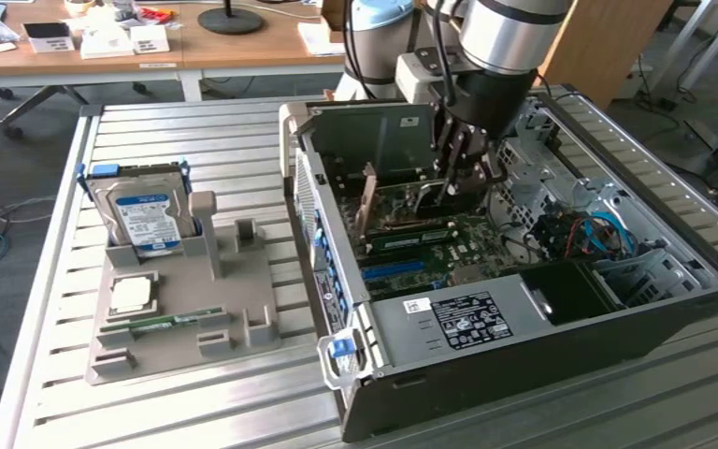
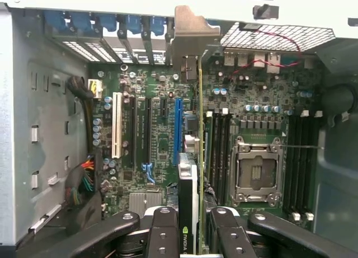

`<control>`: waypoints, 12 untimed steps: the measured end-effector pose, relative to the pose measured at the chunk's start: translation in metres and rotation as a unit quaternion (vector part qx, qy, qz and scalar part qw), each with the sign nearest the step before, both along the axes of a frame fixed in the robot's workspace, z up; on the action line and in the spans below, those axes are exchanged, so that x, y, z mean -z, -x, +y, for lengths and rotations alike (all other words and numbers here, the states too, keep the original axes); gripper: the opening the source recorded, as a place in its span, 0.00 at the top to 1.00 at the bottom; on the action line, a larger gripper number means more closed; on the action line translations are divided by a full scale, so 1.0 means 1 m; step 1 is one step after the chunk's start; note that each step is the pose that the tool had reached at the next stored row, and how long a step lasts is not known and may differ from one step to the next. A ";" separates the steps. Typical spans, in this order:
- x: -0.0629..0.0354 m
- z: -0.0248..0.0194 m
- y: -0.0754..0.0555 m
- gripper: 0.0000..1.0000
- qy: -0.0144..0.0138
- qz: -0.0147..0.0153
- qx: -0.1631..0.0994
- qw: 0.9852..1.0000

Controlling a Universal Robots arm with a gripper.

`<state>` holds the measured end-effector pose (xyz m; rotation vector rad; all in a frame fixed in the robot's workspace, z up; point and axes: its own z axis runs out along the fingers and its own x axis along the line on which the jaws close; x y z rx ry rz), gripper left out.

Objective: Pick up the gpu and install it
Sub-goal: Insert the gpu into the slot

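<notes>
In the wrist view the gpu stands edge-on between my fingers. Its green board edge runs away from the camera, and its silvery end bracket reaches the case's rear slot openings. My gripper is shut on the gpu, over the motherboard and just beside the long blue slot. Whether the card sits in a slot I cannot tell. In the exterior view the gripper is lowered deep into the open computer case.
A grey holder tray at the exterior view's left carries a hard drive, a processor chip and a memory stick. Inside the case are the processor socket, cable bundles and a power supply.
</notes>
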<state>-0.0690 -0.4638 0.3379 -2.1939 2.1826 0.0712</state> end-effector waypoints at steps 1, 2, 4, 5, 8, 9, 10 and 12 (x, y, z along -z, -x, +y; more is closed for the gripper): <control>0.0016 -0.0007 0.000 0.73 0.000 0.000 0.000 1.000; 0.0032 -0.0011 0.000 0.73 0.000 0.000 0.000 1.000; 0.0068 -0.0016 0.000 0.73 0.000 0.000 0.000 1.000; 0.0085 -0.0017 0.000 0.73 0.000 0.000 0.000 1.000; 0.0140 -0.0018 0.000 0.73 0.000 0.000 0.000 1.000; 0.0159 -0.0018 0.000 0.73 0.000 0.000 0.000 1.000; 0.0177 -0.0018 0.000 0.73 0.000 0.000 0.000 1.000; 0.0212 -0.0018 0.000 0.73 0.000 0.000 0.000 1.000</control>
